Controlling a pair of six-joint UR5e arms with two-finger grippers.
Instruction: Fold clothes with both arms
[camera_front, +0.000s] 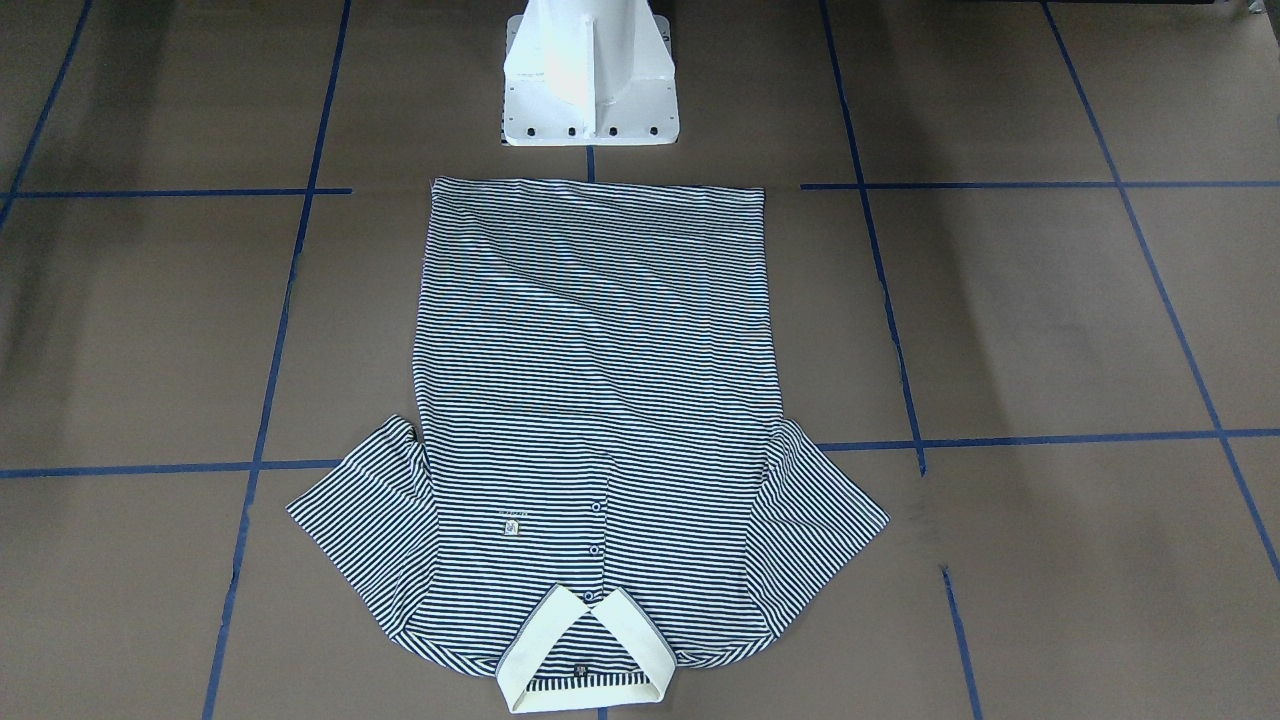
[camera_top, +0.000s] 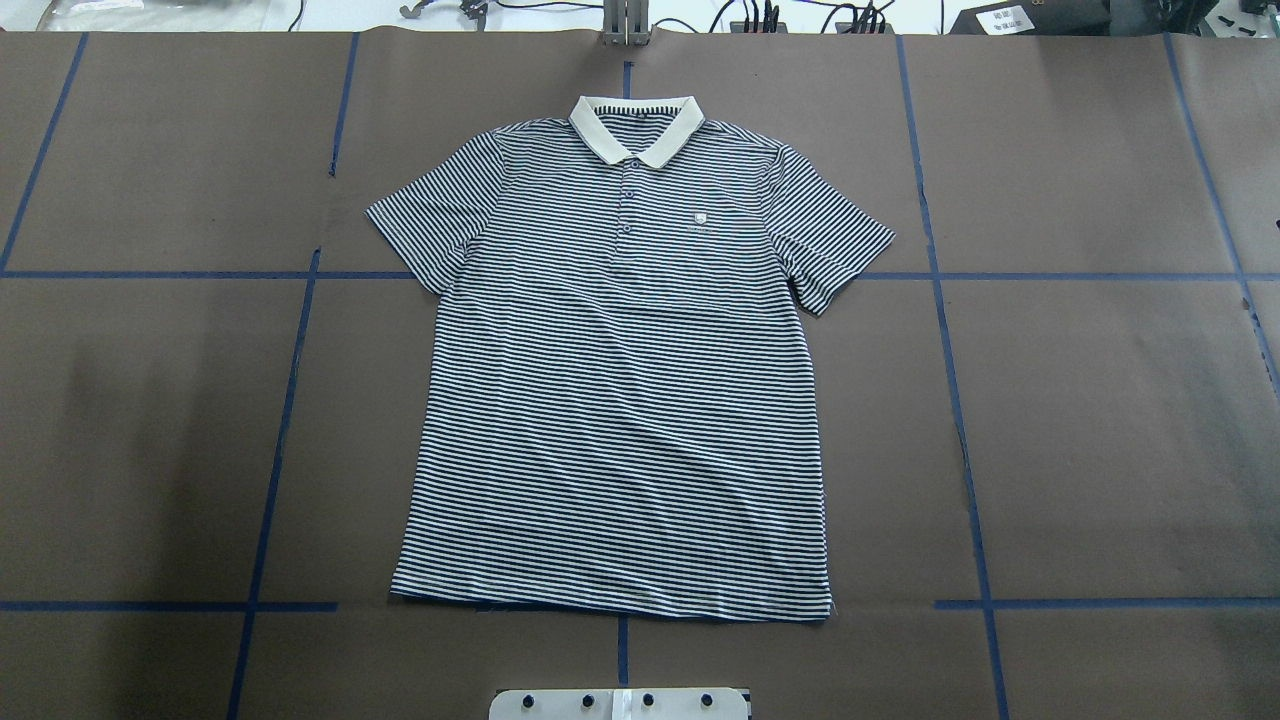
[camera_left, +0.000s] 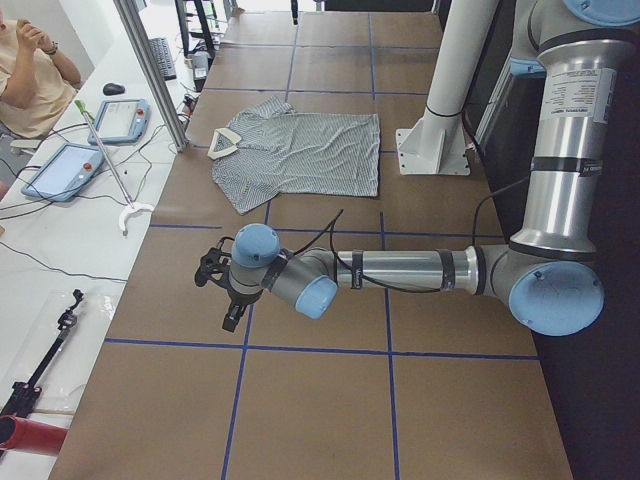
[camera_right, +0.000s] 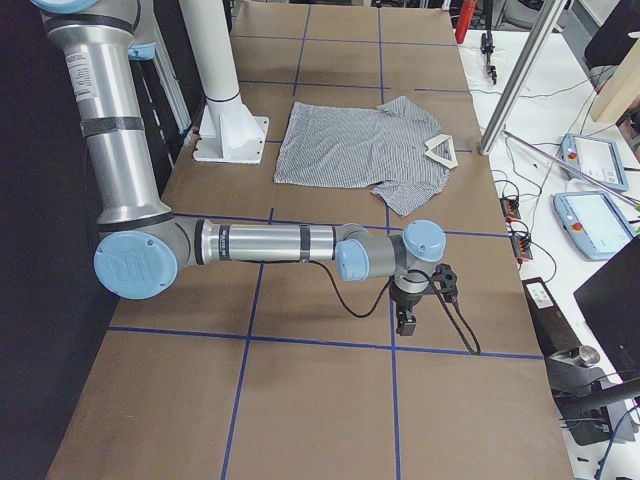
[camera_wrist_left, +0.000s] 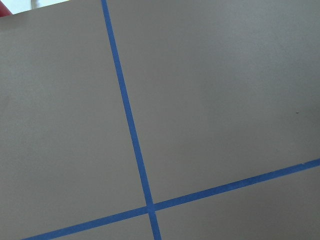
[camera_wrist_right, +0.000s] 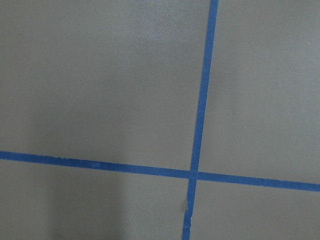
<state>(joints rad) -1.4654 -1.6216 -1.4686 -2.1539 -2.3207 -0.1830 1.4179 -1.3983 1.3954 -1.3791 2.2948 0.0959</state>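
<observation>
Lying flat and face up in the middle of the brown paper-covered table (camera_top: 1100, 420) is the navy-and-white striped short-sleeved polo shirt (camera_top: 620, 400), fully spread out! From overhead, its cream collar (camera_top: 636, 128) points to 12 o'clock. The straight hem sits at 6 o'clock, just short of the white pedestal base (camera_top: 620, 703), and the sleeves fan toward 10 and 2 o'clock. A small chest logo (camera_top: 701, 218) sits at 3 o'clock from the button placket. The silver-grey left arm (camera_left: 400, 270) stretches low over bare table, well apart from the shirt, with the left fingers (camera_left: 231, 318) pointing down. Spread or pressed together? They are spread. Same story for the silver-grey right arm (camera_right: 260, 243) at the other end: the right fingers (camera_right: 407, 325) hang near a blue tape line (camera_wrist_right: 202, 85), and they are spread too. Both wrist cameras see mostly brown table and crossing tape.
</observation>
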